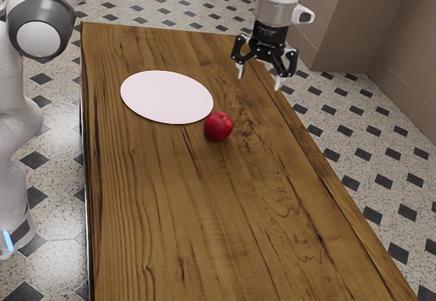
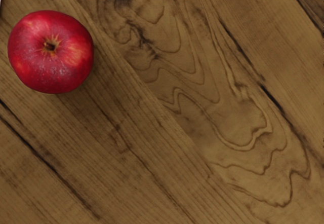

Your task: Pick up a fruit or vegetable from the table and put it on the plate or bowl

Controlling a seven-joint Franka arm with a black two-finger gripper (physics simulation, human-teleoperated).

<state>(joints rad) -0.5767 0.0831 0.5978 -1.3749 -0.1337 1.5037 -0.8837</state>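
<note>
Red apple (image 1: 218,126) sits stem-up on the wooden counter (image 1: 204,212), round with no clear long axis, just beside the white plate (image 1: 167,97). Black fingers (image 1: 278,80) hang spread, empty, near the counter's far corner.

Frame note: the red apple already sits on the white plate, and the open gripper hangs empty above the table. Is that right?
Not quite. The apple is not on the plate; it rests on the wooden table just beside the plate's rim, as the exterior view shows. The rest holds: the gripper is open and empty above the table.
</note>
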